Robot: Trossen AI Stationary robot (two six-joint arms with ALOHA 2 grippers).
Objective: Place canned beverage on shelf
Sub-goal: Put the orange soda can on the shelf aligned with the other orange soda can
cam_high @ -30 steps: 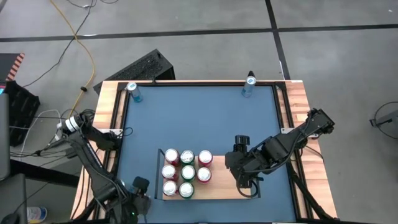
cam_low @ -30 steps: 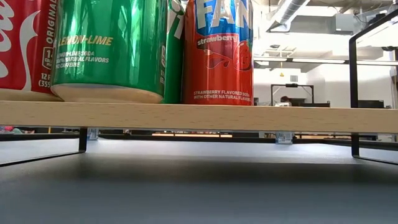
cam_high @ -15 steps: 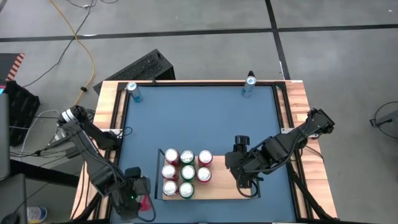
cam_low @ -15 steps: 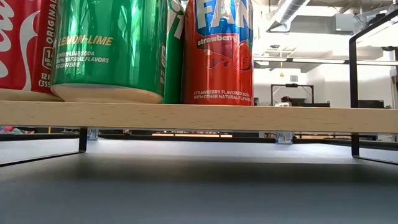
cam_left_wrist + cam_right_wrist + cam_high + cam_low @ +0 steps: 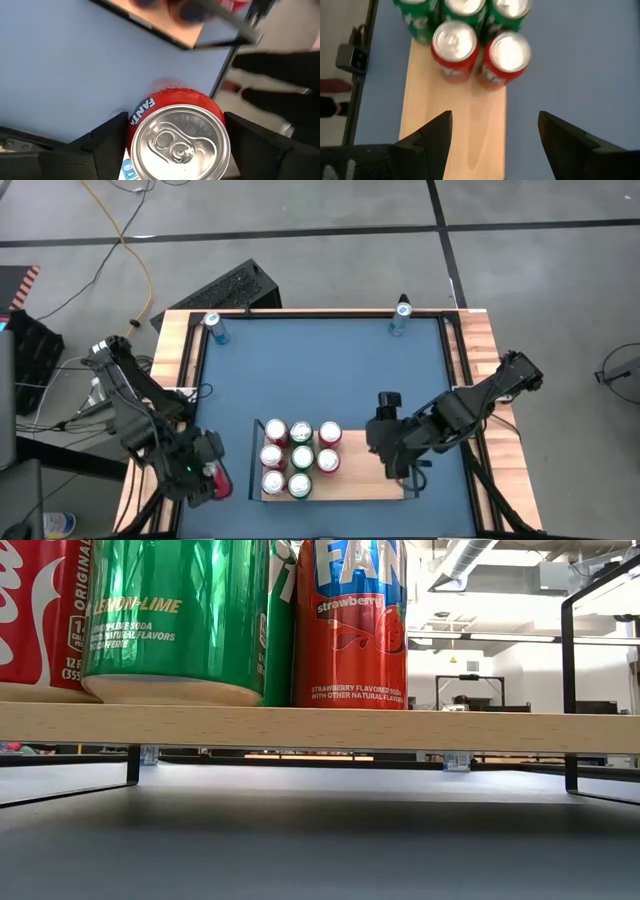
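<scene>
The light-wood shelf [image 5: 365,477] with black end rails stands on the blue table near its near edge. Several red and green cans [image 5: 300,458] stand upright on its left half; the low view shows them [image 5: 180,620] on the board [image 5: 320,727]. My left gripper [image 5: 207,474] is at the table's near left, left of the shelf, shut on a red Fanta can [image 5: 177,137]. My right gripper [image 5: 402,470] is open and empty above the shelf's bare right end [image 5: 455,125]. My left gripper pinches the red can between its two fingers [image 5: 107,137], one on each side of the can's upper wall [image 5: 137,117]. The fingers come from above, pointing down. The can's silver top faces the wrist camera. Whether its base touches the table I cannot tell.
Two small blue bottle-like things [image 5: 213,328] [image 5: 400,315] stand at the table's far edge. Wooden strips [image 5: 480,350] border the blue top. The far half of the table [image 5: 320,370] and the shelf's right end are bare.
My left gripper has come from the table's near left corner toward the far edge and a little left, and the red can in it has come into sight beside the shelf's left end. The cans on the shelf have stayed put.
</scene>
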